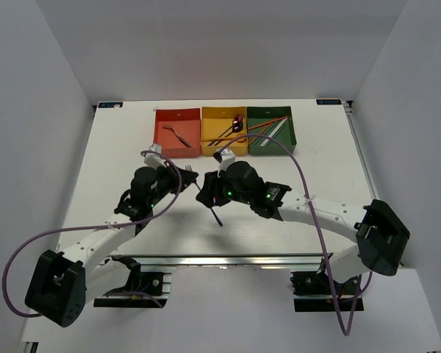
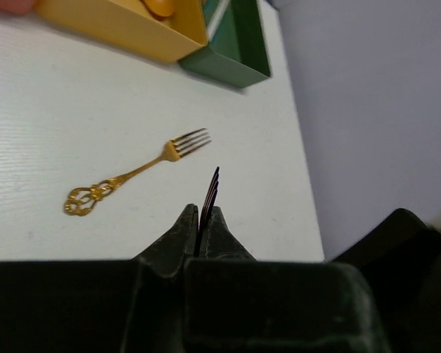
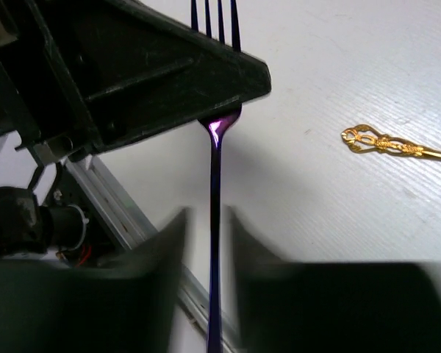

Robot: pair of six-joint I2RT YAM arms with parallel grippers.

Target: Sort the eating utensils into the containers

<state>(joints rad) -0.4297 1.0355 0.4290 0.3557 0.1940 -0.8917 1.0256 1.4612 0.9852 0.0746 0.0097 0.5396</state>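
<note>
A purple-iridescent fork (image 3: 215,184) hangs above the table between both arms. My left gripper (image 2: 203,209) is shut on its head, with the tines (image 2: 209,193) sticking out past the fingertips. My right gripper (image 3: 208,213) is open. Its fingers stand on either side of the handle, with a gap on each side. From above, the fork (image 1: 212,208) slants down from the two grippers. A gold fork (image 2: 132,175) lies flat on the table beyond them. The red-orange (image 1: 169,116), yellow (image 1: 213,118) and dark green (image 1: 288,140) containers sit in a row at the back, with utensils inside.
The yellow box (image 2: 117,26) and green box (image 2: 242,51) stand close behind the gold fork (image 3: 389,143). A metal rail (image 3: 125,213) runs along the table's near edge under the right gripper. Purple cables loop from both arms.
</note>
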